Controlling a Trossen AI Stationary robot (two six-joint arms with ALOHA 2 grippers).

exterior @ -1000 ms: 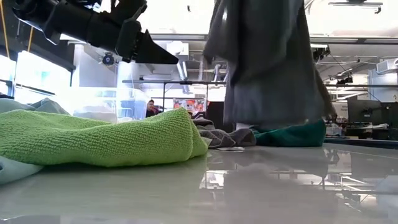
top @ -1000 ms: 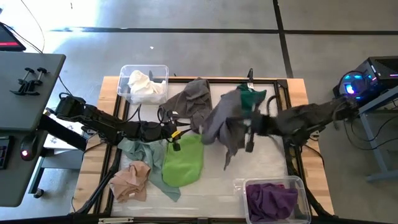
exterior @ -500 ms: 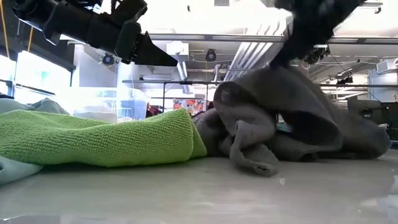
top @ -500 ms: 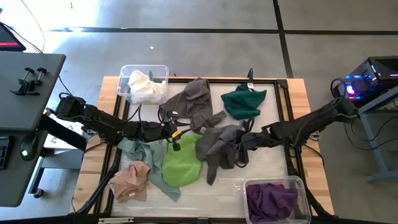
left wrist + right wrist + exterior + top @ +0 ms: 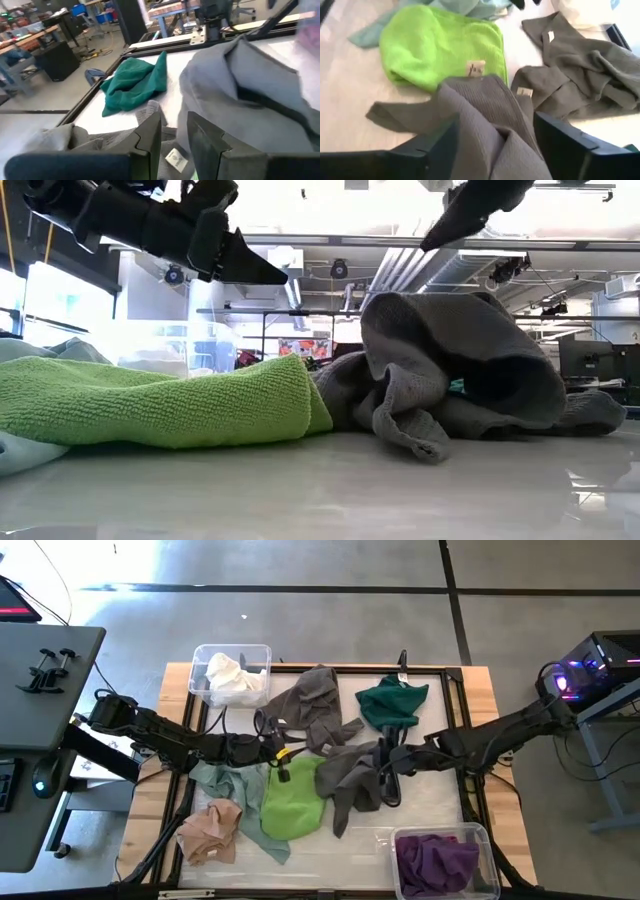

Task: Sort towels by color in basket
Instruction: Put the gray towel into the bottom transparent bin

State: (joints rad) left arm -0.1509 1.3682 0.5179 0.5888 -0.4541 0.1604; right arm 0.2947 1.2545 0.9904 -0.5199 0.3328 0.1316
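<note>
My right fingers [image 5: 388,762] hang in the middle of the high view, just right of a grey towel [image 5: 350,778]. They are open and hold nothing. The towel sits in a lumpy heap on the desk [image 5: 440,802] between them, as my right wrist view shows. In the low view that heap [image 5: 455,370] stands right of center.

My left fingers [image 5: 285,753] wait left of center in the high view, over the top edge of the lime towel [image 5: 294,798]. They are open too, with only a small gap, and hold nothing.

A second grey towel [image 5: 310,700] lies above the middle of the high view. The teal towel [image 5: 392,702] lies to its right. The white towel [image 5: 231,677] is in a clear bin [image 5: 262,652] at the upper left. The purple towel [image 5: 437,862] is in another bin [image 5: 480,834] at the lower right. The mint towel [image 5: 222,783] lies left of the lime one, and the peach towel [image 5: 210,829] is below it, at the lower left.
</note>
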